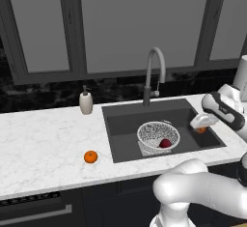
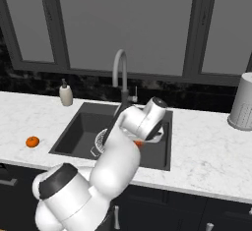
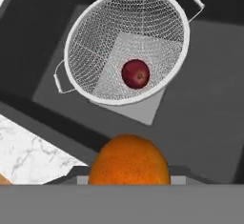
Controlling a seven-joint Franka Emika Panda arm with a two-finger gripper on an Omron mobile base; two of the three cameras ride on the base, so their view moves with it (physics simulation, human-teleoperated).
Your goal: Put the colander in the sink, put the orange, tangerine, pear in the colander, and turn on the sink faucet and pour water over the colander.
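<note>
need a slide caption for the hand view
Held orange fruit above the sink, colander below with the pear inside.

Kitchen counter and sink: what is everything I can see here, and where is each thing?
sink: one, dark grey, set in the counter
colander: one, white-silver mesh, on the sink bottom
pear: one, dark red, inside the colander
sink faucet: one, grey, behind the sink
orange fruit: one, orange, in the gripper over the sink
second orange fruit: one, orange, on the counter left of the sink
soap dispenser: one, white, at the back
counter: one, white marble
perforated canister: one, pale grey, far right
gripper: one, closed on the orange fruit
</note>
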